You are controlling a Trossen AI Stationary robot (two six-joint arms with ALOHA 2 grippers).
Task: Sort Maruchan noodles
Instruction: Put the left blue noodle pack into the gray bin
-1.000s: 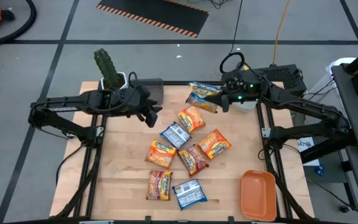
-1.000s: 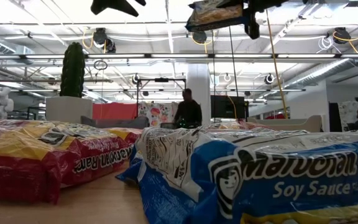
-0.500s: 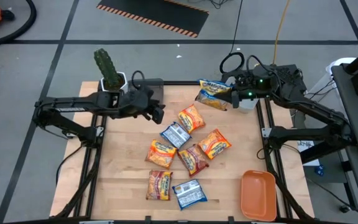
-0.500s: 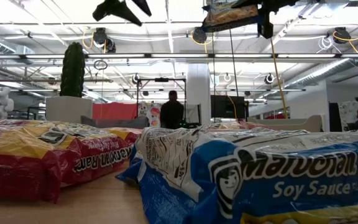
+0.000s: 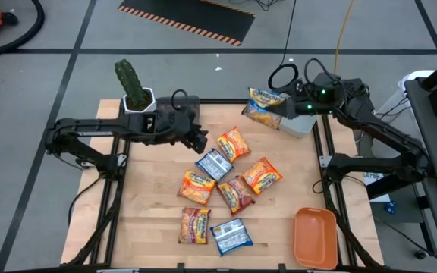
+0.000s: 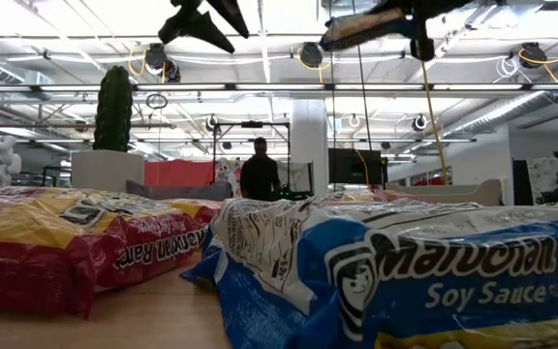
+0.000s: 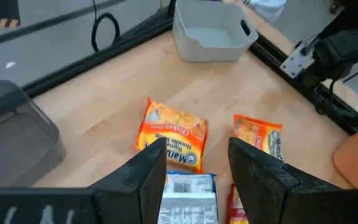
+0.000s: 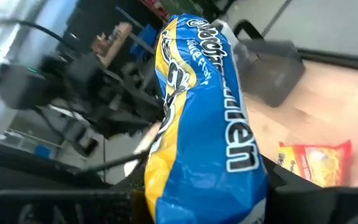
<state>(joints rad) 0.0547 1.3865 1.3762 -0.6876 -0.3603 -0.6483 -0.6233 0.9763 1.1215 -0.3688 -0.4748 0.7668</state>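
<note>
Holding a blue-and-yellow noodle packet (image 5: 263, 108) clamped in the right hand (image 5: 287, 111), lifted above the bench (image 5: 150, 220) at the far right corner, next to the pale bin (image 5: 303, 127). Left hand (image 5: 201, 141) empty, fingers (image 7: 145, 177) parted, hovering over the far-left side just short of the orange packet (image 5: 234, 144). Seven more packets (image 5: 218, 196) lie loose mid-bench. Orange tray (image 5: 315, 237) near right corner.

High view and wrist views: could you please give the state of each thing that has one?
Right gripper: shut on blue-yellow packet, raised.
Left gripper: open, empty.
Light bin: empty.
Orange tray: empty.
Seven packets: lying loose on table.
</note>
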